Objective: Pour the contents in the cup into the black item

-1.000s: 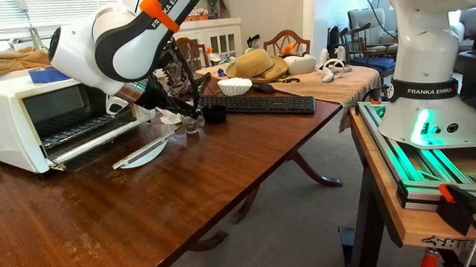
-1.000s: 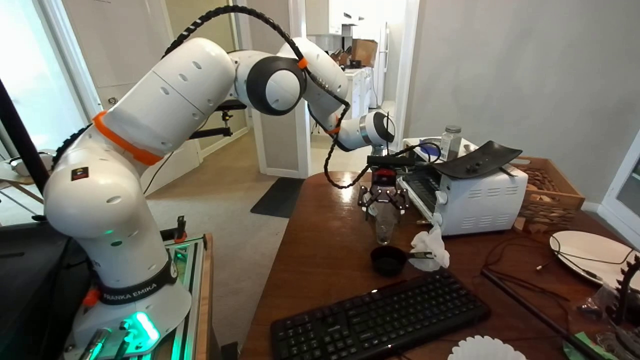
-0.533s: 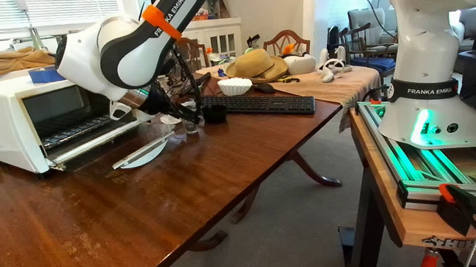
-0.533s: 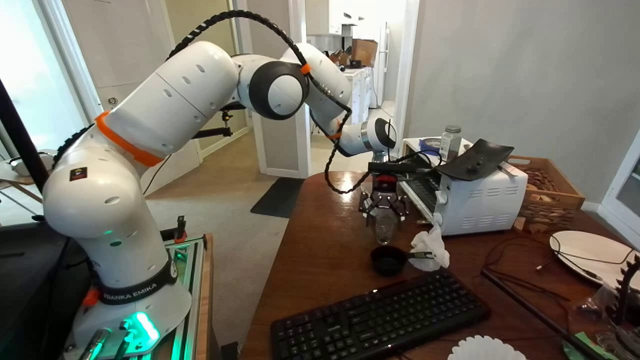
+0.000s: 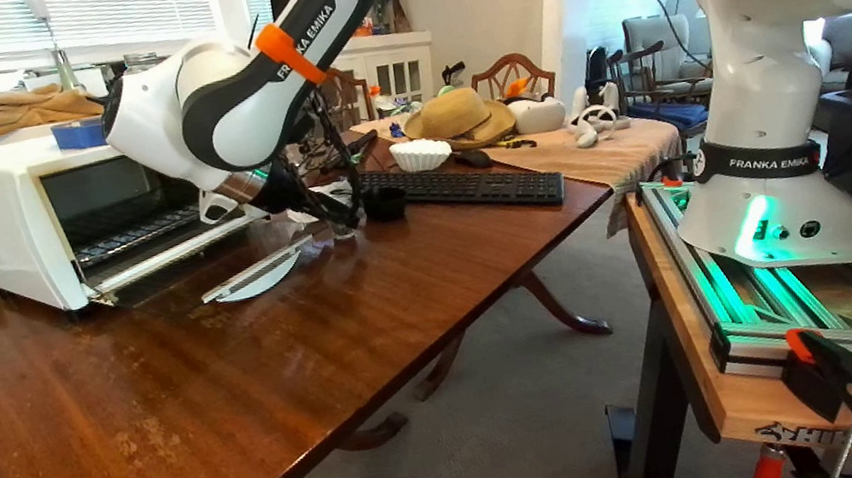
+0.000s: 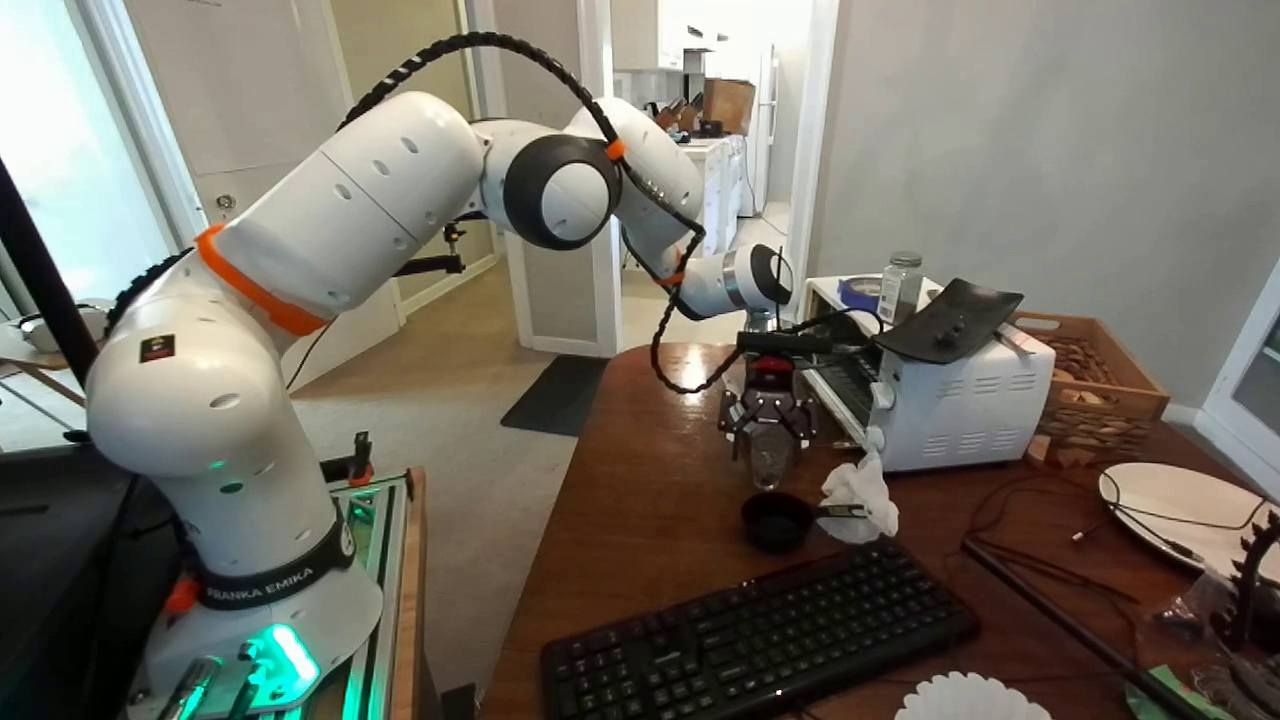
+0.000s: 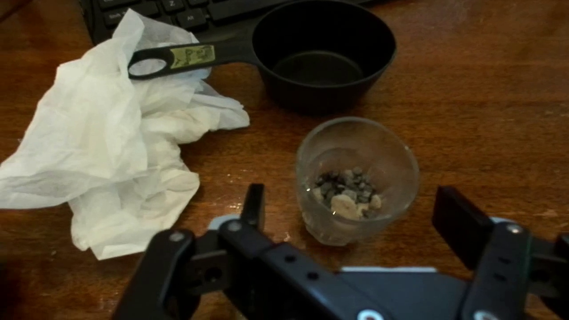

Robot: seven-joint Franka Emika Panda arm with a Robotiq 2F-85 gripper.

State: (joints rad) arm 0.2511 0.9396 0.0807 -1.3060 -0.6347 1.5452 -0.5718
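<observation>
The cup point(image 7: 378, 160) stands upright on the wooden tabletop point(image 7: 489, 111). The tool point(image 7: 350, 195) is spread, its jaws to either side of the cup. The scoop point(image 7: 311, 95) sits just beside it; keyboard point(image 6: 755, 640) and oven point(image 6: 965, 410) lie farther out. Carpet point(image 5: 510, 432) lies below, grey wall point(image 6: 1040, 150) beyond.

Wrist view downward; table point(image 5: 199, 381) in both exterior views.

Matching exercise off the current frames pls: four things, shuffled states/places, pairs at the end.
1. gripper
2. glass cup
3. measuring cup
4. paper

A. white and crumpled
B. holds dark and pale bits
C. open, a gap to the glass cup on each side
D. black, between the glass cup and the keyboard

Pairs: 1-C; 2-B; 3-D; 4-A
</observation>
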